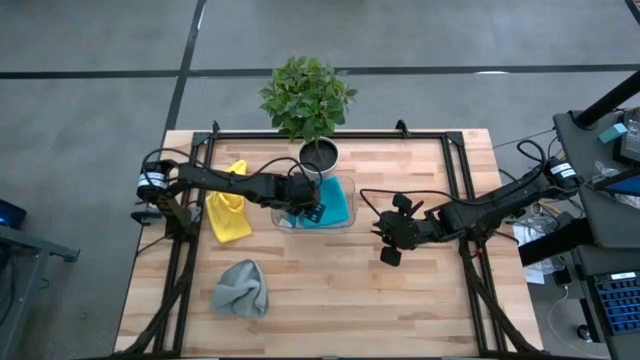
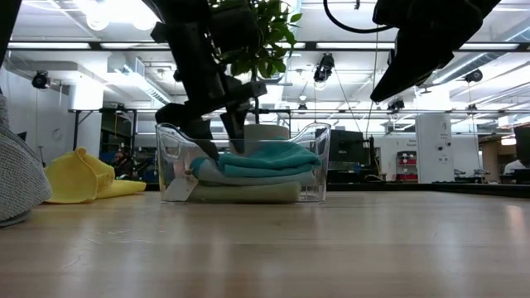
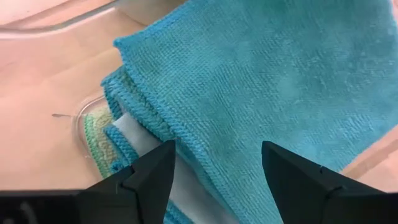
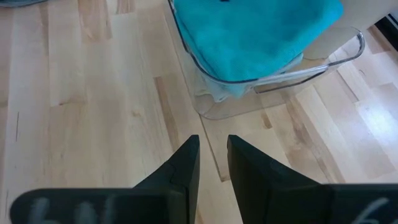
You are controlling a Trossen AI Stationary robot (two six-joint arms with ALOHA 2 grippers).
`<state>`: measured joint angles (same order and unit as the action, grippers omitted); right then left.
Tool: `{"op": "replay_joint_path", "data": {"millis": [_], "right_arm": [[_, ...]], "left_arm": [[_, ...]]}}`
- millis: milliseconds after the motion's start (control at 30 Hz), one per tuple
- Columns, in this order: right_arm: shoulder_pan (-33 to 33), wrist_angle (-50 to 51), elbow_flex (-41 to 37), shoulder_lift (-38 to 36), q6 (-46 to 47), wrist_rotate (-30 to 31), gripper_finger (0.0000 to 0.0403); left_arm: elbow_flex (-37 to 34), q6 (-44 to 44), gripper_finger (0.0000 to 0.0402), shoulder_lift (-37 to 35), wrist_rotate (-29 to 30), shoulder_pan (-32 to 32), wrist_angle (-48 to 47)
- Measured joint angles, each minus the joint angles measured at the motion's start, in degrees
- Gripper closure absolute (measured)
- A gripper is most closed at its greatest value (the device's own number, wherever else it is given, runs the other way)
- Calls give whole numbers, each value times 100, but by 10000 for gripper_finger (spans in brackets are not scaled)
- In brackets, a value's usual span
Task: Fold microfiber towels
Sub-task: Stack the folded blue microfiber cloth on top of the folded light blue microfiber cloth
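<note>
At the table's left, two cloths are seen unfolded: a yellow towel crumpled just beside the left arm, and a grey towel bunched nearer the front edge. Both are judged to be work still outstanding.

Farther right, the left gripper is held over the clear plastic tray, its fingers spread and empty above the teal towel, which lies folded on top of the stack. A light blue towel and a sage green towel are seen beneath it in the low view. One fingertip appears close to the teal hem, though contact cannot be confirmed from the wrist view. If the gripper is lifted with pile snagged on a finger, the top fold could be dragged open or the stack pulled askew. The light tray could also be nudged toward the potted plant just behind it.

At the right, the right gripper is parked above bare wood, its fingers nearly closed on nothing. Little risk is judged there.
</note>
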<state>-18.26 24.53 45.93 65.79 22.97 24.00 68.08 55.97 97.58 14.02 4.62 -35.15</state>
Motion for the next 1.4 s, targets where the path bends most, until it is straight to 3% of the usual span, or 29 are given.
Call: {"op": "replay_joint_path", "data": {"millis": [900,1033,1400], "right_arm": [[0,-4,-7,1,-3,-1,330],[0,2,-9,1,-3,-3,330],[0,0,-9,1,-3,-1,330]], "left_arm": [[-177,52,181,243,83,-13,402],[-163,9,206,227,36,-13,423],[-158,-161,319,192,-26,-26,777]]}}
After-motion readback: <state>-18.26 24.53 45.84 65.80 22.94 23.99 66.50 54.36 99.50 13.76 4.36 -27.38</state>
